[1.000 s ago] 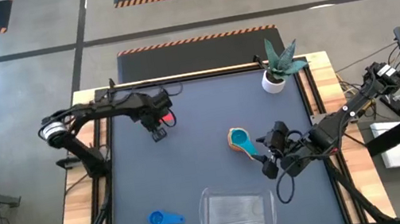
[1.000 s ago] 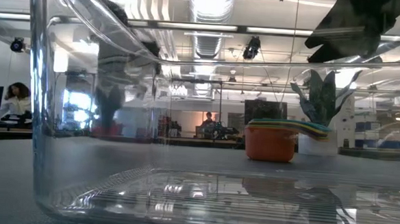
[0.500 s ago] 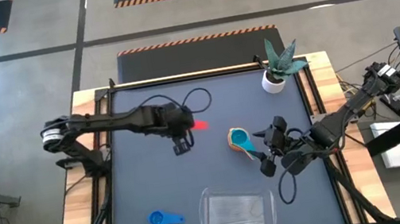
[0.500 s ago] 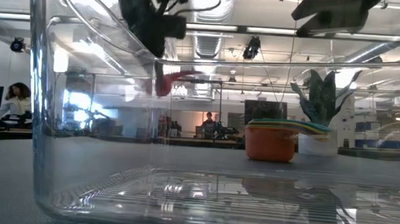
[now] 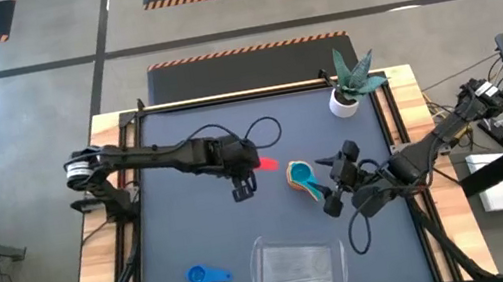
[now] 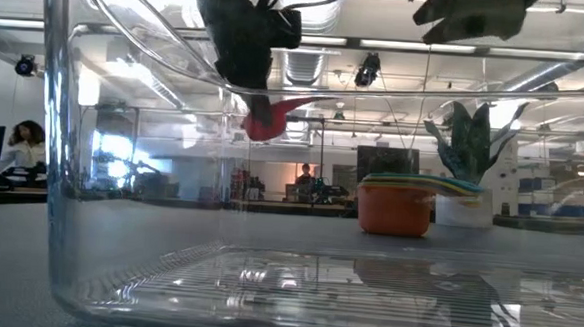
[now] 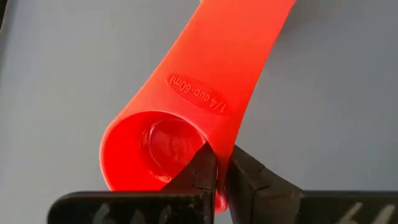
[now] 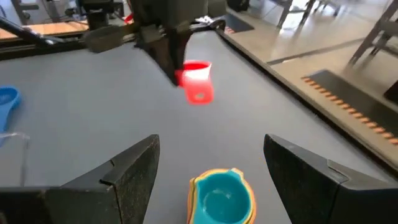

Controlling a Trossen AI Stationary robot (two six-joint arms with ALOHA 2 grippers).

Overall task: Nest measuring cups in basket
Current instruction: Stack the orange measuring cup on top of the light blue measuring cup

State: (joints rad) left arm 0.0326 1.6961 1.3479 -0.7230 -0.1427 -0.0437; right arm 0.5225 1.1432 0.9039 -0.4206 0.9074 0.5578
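At the near edge of the table (image 5: 174, 224), right of centre, lies the clear basket (image 5: 298, 266), with nothing in it; the low view looks straight through its wall (image 6: 61, 171), which the high view cannot convey. Left of it along the same edge rests the blue cup (image 5: 207, 275), apart from the basket. Toward mid-table stands the nested stack (image 5: 303, 175), teal cup uppermost over orange; the low view alone shows further coloured rims layered between (image 6: 421, 182). The right end effector (image 5: 337, 185) hovers at this stack, its fingers spread wide on either side and holding nothing, as the right wrist view confirms (image 8: 214, 180). Just left of the stack, the left end effector (image 5: 248, 172) is closed tight on the rim of the red cup (image 5: 267, 165), carried clear of the table surface; only the left wrist view shows the pinch (image 7: 217, 180) and the "1/4 cup" mark on the handle. At the far right corner stands a potted plant (image 5: 349, 85).
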